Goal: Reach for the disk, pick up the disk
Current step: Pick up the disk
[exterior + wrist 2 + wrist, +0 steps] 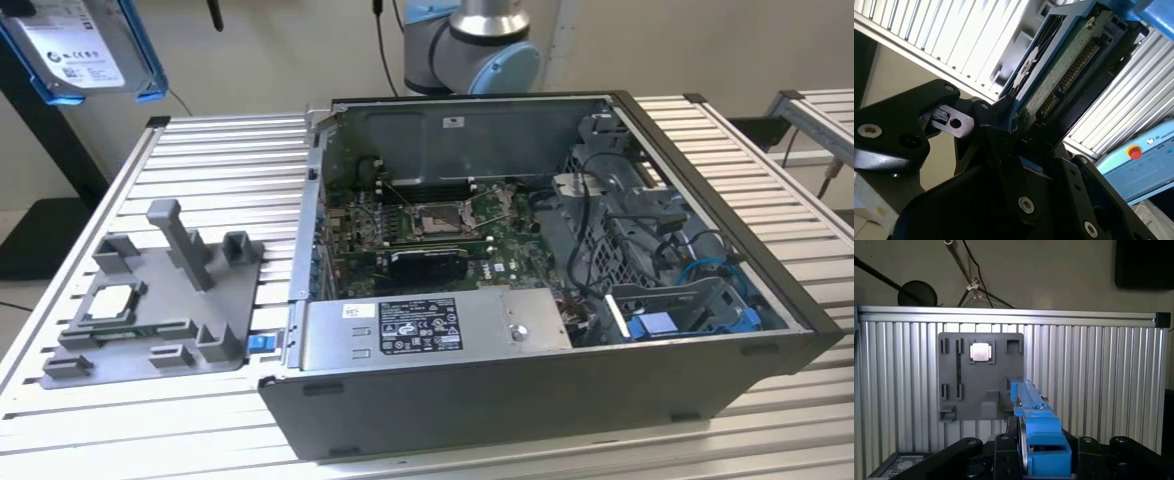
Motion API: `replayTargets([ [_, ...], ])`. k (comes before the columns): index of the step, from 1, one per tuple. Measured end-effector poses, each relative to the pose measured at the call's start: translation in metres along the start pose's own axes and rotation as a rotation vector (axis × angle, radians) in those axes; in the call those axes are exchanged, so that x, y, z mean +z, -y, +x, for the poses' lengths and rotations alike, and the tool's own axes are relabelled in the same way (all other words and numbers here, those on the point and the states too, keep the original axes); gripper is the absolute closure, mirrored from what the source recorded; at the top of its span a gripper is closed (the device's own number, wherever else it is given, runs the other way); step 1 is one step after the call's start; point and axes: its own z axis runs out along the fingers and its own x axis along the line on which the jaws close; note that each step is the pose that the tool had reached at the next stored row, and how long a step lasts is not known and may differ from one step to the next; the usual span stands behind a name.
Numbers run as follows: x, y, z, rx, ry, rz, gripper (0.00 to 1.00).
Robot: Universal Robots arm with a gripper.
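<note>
The disk (83, 48), silver-grey with a white label and a blue bracket, hangs in the air above the table's far corner at the exterior view's left. In the first wrist view the disk (1030, 405) appears edge-on, its blue bracket standing up between the black fingers of my gripper (1044, 447). The second wrist view shows the green circuit-board side of the disk (1069, 65), with my gripper (1029, 145) shut on its lower end. The disk is clear of the table and of the grey holder plate.
An open computer case (747, 350) takes up the table's middle and right, with a grey power-supply box (427, 330) inside. A grey holder plate (200, 310) carrying a small square chip (114, 300) lies at the left, also below the disk as plate (969, 390) and chip (980, 351).
</note>
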Motion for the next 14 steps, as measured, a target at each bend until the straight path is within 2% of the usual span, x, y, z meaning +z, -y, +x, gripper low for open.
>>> replayTargets([
  [8, -0.0001, 0.0149, 0.0, 0.0, 0.0, -0.0001, 1.0],
  [14, -0.0001, 0.0295, -0.0001, 0.0, 0.0, 0.0, 1.0],
])
